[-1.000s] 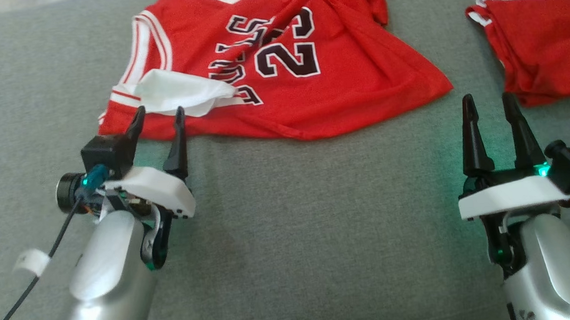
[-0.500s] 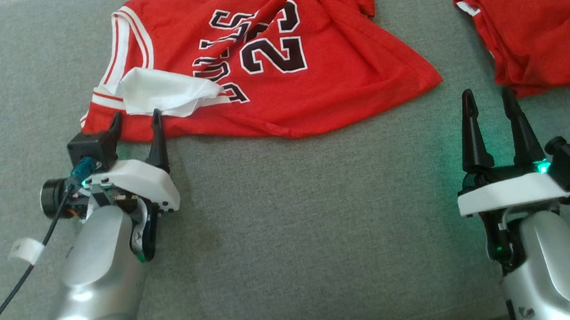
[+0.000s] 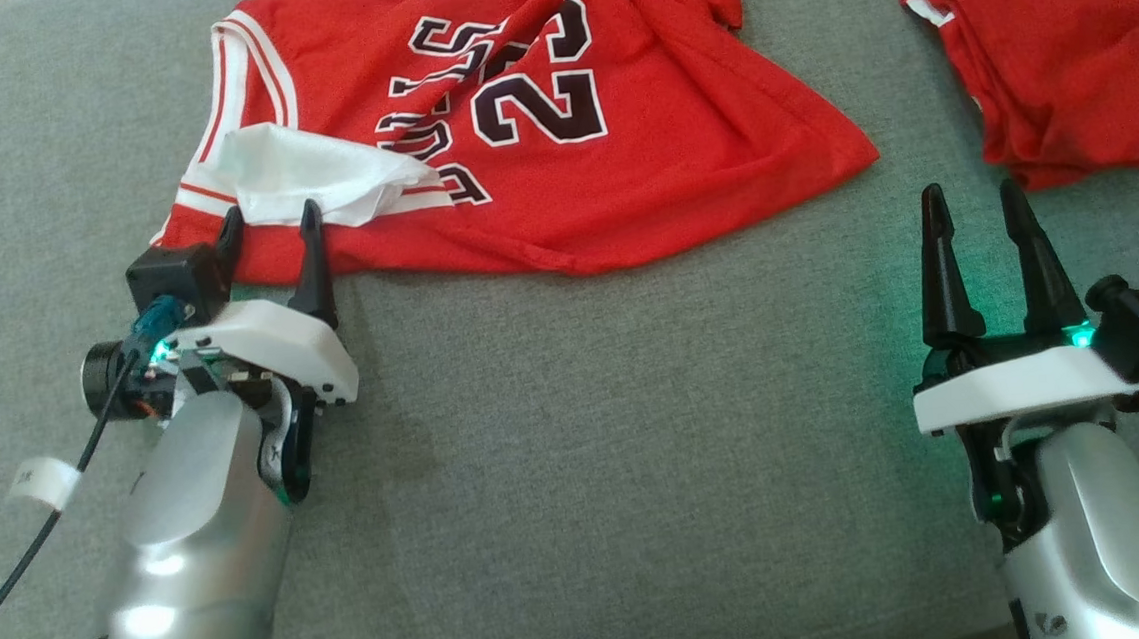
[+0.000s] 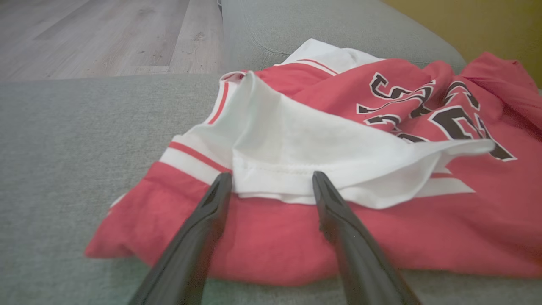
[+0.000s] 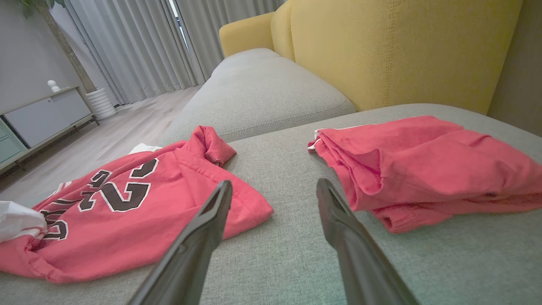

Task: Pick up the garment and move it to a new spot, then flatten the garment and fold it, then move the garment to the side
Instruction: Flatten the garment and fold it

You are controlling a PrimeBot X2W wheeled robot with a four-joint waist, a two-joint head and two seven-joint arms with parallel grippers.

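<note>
Head view: the jersey [image 3: 620,176] lies crumpled on the grey seat cushion [image 3: 581,479], toward its far edge and left of centre, number uppermost; a white flap [image 3: 309,177] is turned over its near-left corner. The left gripper [image 3: 270,212] stands with jaws apart and holds nothing, its tips at that corner; the right gripper [image 3: 971,191] is likewise spread and empty, over plain cushion toward the right end.

Left wrist view adds detail: the two fingers [image 4: 203,220] reach over the red hem and end at the stitched edge of the white flap, one near its left corner, the other partway along; contact with the cloth cannot be judged; wooden floor [image 4: 106,34] lies beyond the cushion's left end.

Right wrist view adds the surroundings: a yellow backrest [image 5: 402,46] along the far edge, a second cushion [image 5: 262,89] past a seam, curtains [image 5: 139,42] and a low cabinet [image 5: 46,114] behind.

A folded red garment [image 3: 1062,54] occupies the far right corner, well apart from the jersey; the right gripper points at the gap between the two. A black cable [image 3: 26,568] trails from the left wrist along the near-left edge.

Open room: grey fabric runs unbroken across the near half of the cushion, between the two arms; the backrest bounds the far side.
</note>
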